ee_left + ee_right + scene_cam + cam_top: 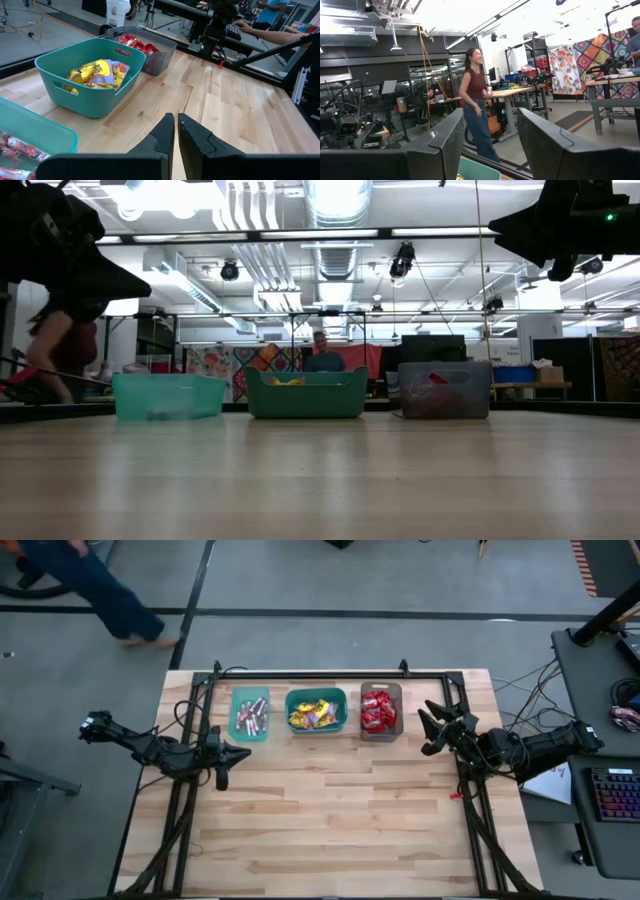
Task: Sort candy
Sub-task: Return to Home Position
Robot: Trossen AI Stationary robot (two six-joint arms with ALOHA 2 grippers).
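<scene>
Bench: light wood, with three bins in a row along its far edge.
Left bin: pale teal, nearest the far left corner.
Sticks: pinkish-tan, lying in a heap inside the left bin.
Middle bin: deeper teal, at the middle of the far edge, just beside the left bin but apart from it.
Yellow candy: piled inside the middle bin, with a few paler wrappers among it.
Grey bin: the right end of the row, close to the middle bin without touching it.
Red candy: shiny packets filling the grey bin.
All candy in view: lies inside one of the three bins, each kind in its own.
Left gripper: fingers together, only a thin slit between them, gripping nothing. It hangs above the bench just inside the left edge, near the left bin, and points across toward the middle and grey bins.
Right gripper: fingers well apart, nothing between them. It is raised by the right edge, just beside the grey bin, and points level across the bench toward the room.
Person: on the floor beyond the far left corner.
Second person: in the room behind the middle bin.
</scene>
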